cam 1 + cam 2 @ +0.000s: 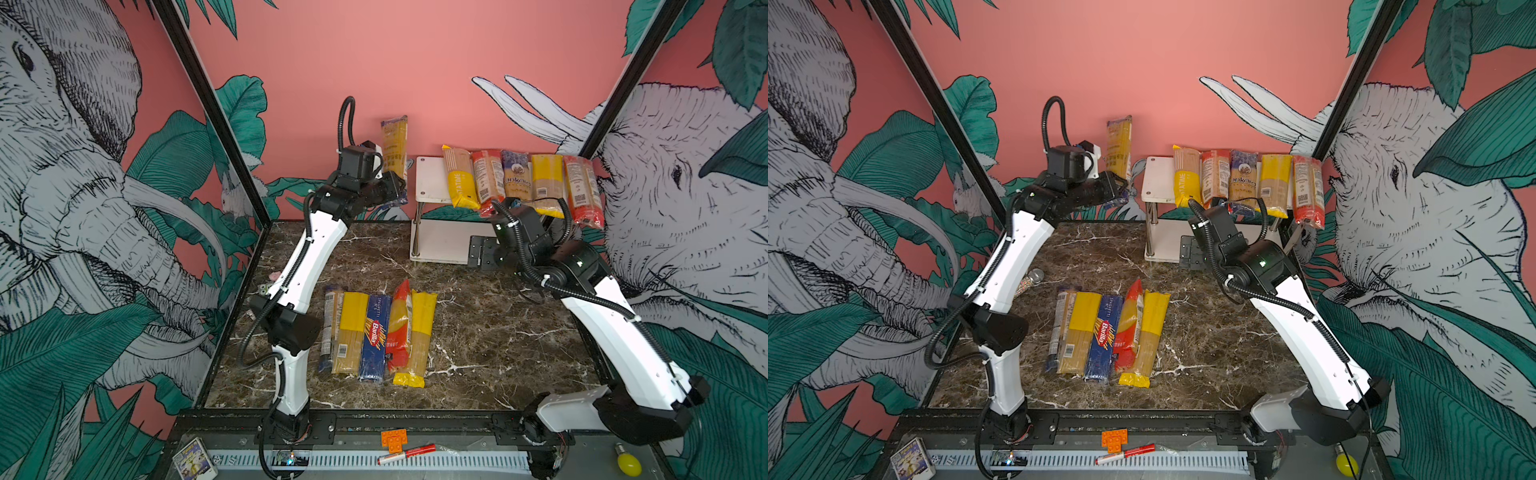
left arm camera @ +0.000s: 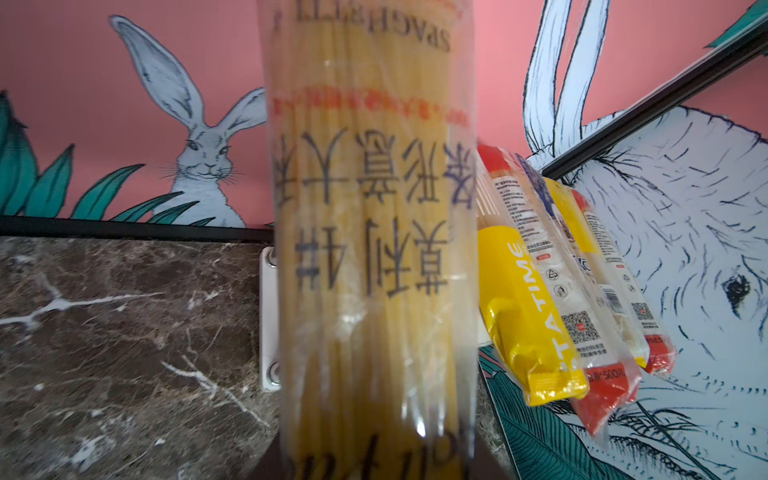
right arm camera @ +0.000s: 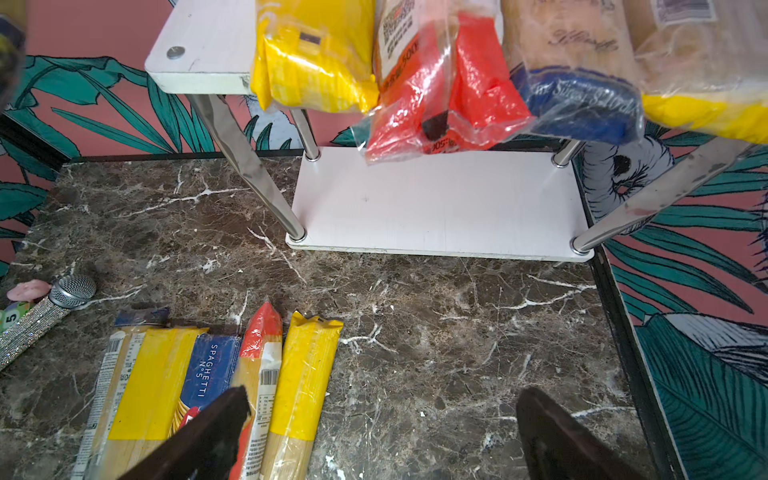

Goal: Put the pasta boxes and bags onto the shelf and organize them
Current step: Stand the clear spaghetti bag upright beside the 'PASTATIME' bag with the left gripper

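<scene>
Carrying a clear spaghetti bag (image 1: 395, 143) upright, clamped low in the left gripper (image 1: 394, 189), just left of the shelf (image 1: 428, 176) with five packs (image 1: 517, 178) atop. Next: tilting it flat onto the bare left end. Right gripper (image 3: 382, 395) spread wide, empty.

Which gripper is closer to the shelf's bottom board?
Right. The right gripper hovers open before the bottom board; the left gripper holds a spaghetti bag high beside the shelf.

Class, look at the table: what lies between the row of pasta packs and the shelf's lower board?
Nothing: only bare marble table separates the row of packs from the lower board, clearest in the right wrist view.
</scene>
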Controlling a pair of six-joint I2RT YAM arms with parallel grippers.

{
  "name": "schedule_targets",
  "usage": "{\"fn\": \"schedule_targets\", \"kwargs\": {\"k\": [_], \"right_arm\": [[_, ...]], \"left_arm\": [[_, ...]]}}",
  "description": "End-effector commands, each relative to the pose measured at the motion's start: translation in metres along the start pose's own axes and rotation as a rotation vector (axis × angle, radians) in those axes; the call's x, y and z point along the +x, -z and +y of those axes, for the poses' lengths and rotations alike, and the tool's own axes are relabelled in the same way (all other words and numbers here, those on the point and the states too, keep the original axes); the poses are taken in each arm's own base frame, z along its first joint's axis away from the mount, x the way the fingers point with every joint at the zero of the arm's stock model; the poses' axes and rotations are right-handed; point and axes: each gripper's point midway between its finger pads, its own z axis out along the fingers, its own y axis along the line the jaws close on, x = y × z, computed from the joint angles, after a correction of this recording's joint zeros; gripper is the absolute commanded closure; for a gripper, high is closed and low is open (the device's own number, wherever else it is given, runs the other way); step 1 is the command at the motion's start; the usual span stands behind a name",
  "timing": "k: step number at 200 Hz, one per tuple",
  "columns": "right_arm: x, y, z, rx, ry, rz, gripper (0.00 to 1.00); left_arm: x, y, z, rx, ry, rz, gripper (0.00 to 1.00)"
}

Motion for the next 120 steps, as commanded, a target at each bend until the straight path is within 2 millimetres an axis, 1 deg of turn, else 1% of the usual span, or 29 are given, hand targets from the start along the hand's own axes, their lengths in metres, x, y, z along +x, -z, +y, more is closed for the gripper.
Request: {"fn": "schedule_targets", "kwargs": {"k": [1, 20, 35, 60, 81, 120], "right_arm": [[0.004, 0.005, -0.012, 0.005, 0.027, 0.007, 0.01], [0.007, 0.002, -0.015, 0.003, 0.021, 0.008, 0.01], [0.010, -0.001, -0.015, -0.005, 0.015, 0.011, 0.01], [0.015, -0.010, -0.015, -0.010, 0.010, 0.033, 0.01], [0.014, -0.014, -0.015, -0.013, 0.009, 0.038, 0.01], [0.010, -0.017, -0.016, -0.017, 0.010, 0.046, 0.01]], "left_arm": [[-0.057, 0.037, -0.057, 0.145, -0.037, -0.210, 1.00], [-0.056, 0.024, -0.062, 0.180, -0.013, -0.212, 1.00], [-0.056, 0.019, -0.070, 0.211, -0.006, -0.216, 1.00], [-0.054, 0.018, -0.083, 0.243, -0.012, -0.226, 1.00], [-0.050, 0.016, -0.092, 0.271, -0.005, -0.221, 1.00], [-0.052, 0.024, -0.109, 0.318, -0.014, -0.238, 1.00]]}}
